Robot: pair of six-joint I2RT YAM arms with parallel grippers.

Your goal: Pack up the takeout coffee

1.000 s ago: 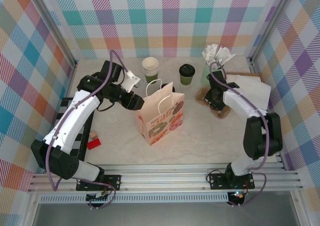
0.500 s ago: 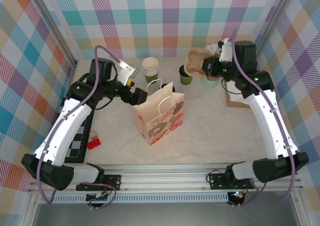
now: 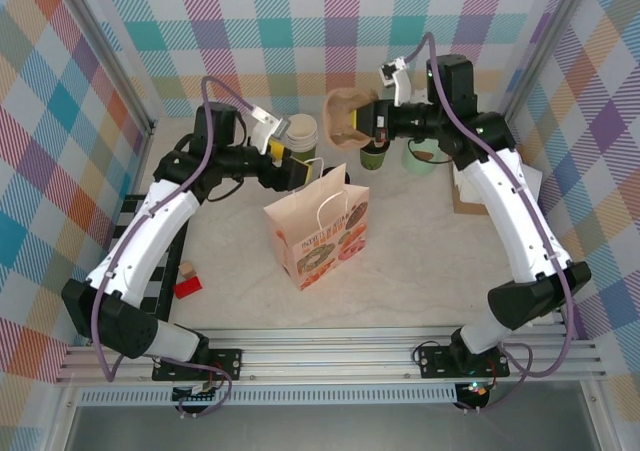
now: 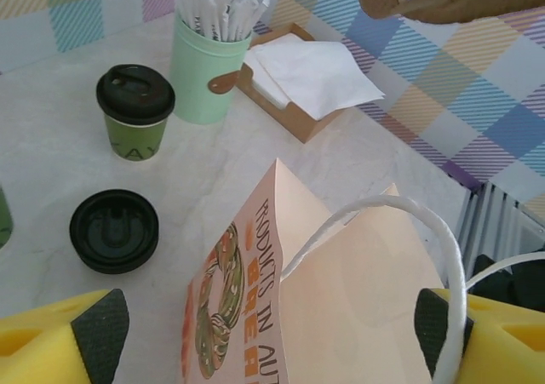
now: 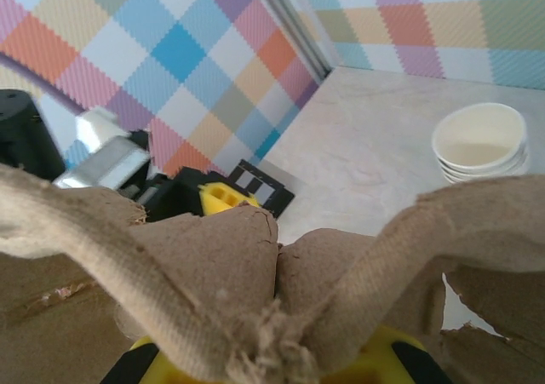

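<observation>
**A:** Start nearest us. What lies by the left arm's base?

**B:** A small red block (image 3: 187,287), with a pale wooden block (image 3: 185,269) just behind it. They are too small to tell whether they touch.

**A:** And the printed brown paper bag (image 3: 318,233)?

**B:** Upright at mid-table, mouth open. The left gripper (image 4: 268,329) hangs over that mouth, jaws spread wide, a black pad (image 4: 100,323) on each side, clasping nothing. A white cord handle (image 4: 383,202) arches between them (its far end runs off the wrist picture).

**A:** Where is the coffee?

**B:** The olive-green paper coffee cup (image 4: 134,111) with its round black lid stands on the table beyond the bag, apart from it. From above it is half hidden under the right arm's load. A loose round black plastic lid (image 4: 113,229) lies flat between cup and bag.

**A:** What load?

**B:** A brown moulded-pulp cup carrier (image 3: 348,121), held in the air by the right gripper (image 3: 372,121), jaws closed on it. In that wrist's view the carrier covers the fingertips.

**A:** Farther back?

**B:** A stack of lidless cream cups (image 3: 300,131) stands left of the coffee. To its right is a mint-green mug of white sachets (image 4: 209,60), partly behind the arm from above. Beside the mug is a brown tray of white napkins (image 4: 311,77).
</observation>
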